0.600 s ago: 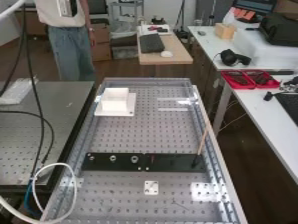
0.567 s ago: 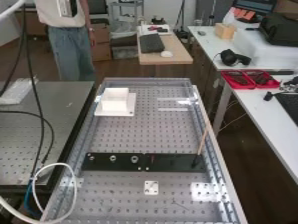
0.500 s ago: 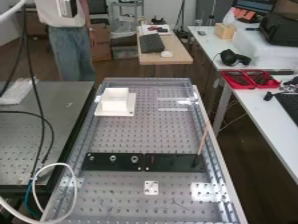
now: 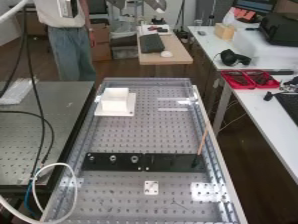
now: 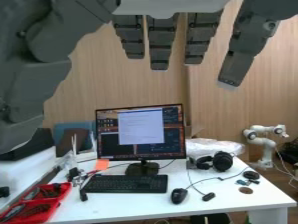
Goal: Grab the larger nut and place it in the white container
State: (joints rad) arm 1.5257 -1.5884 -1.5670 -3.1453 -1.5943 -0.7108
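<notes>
One larger nut (image 4: 113,158) near two smaller nuts (image 4: 91,158)

Can now see grey robot parts (image 4: 157,4) poking in at the high view's top edge, above the wooden desk (image 4: 174,60). Saw none there in the earlier pictures. Can't tell the whole shape, cut off by the edge. Can no longer make out the small reddish streak seen earlier on the black bar (image 4: 159,167), near the bearing (image 4: 134,159).
</notes>
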